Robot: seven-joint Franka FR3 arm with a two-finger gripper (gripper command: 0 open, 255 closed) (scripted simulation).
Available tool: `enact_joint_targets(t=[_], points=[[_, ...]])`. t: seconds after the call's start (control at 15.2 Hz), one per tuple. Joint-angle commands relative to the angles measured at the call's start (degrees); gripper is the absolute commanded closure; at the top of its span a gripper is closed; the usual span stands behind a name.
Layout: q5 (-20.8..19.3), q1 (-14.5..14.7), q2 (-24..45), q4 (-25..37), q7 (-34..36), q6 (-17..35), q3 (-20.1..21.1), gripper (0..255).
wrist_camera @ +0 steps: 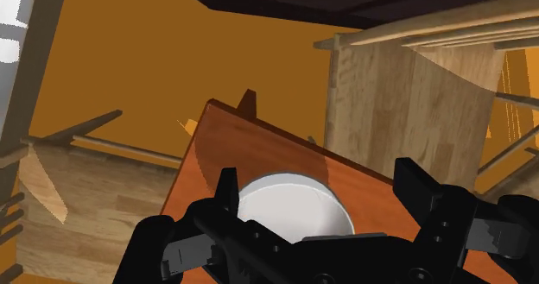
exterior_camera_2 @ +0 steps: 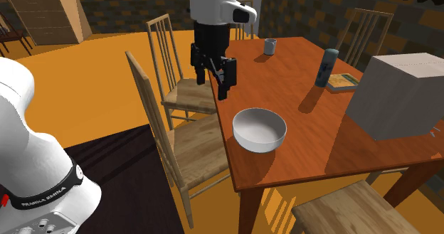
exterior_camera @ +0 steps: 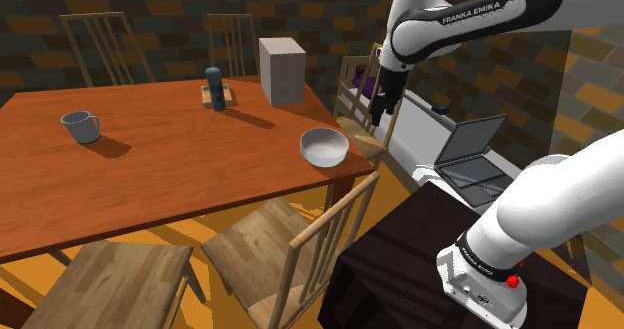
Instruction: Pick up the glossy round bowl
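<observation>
Hovering over the desk edge nearest the stand, the all-black two-finger hand (exterior_camera: 382,115) is open. I read its fingers (wrist_camera: 226,194) as standing well apart, with nothing clasped between them.

1. Task item: the glossy white round bowl (exterior_camera: 325,147) sits upright on the reddish-brown wooden desk (exterior_camera: 180,172), close to the desk corner nearest the stand.
2. Shoulder view: the bowl lies at 8 o'clock from the hand, near it but not touching.
3. Second exterior view: the bowl (exterior_camera_2: 260,129) lies between 4 and 5 o'clock from the hand (exterior_camera_2: 213,83). A light wooden chair (exterior_camera_2: 203,144) stands at 9 o'clock from the bowl, just beside the desk (exterior_camera_2: 299,119).
4. Wrist view: the bowl (wrist_camera: 294,209) shows between the two fingers of the hand (wrist_camera: 320,192), and neither finger touches it.
5. Other items, shoulder view, referenced to the bowl: a grey box (exterior_camera: 283,70) at 11 o'clock, a dark blue-grey cylinder (exterior_camera: 213,85) standing upright at 10 o'clock, and a grey mug (exterior_camera: 80,126) at 9 o'clock, well apart.
</observation>
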Motion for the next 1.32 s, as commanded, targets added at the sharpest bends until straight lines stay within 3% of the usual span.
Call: enact_joint_targets(t=[0.0,0.66,1.25], points=[[0.20,-0.22,3.96,0.41,-0.93,3.99,-0.76,0],[4.42,-1.06,26.40,10.83,-6.36,17.47,-2.89,0],[9.59,-3.67,46.63,26.74,-11.27,22.80,-1.91,0]])
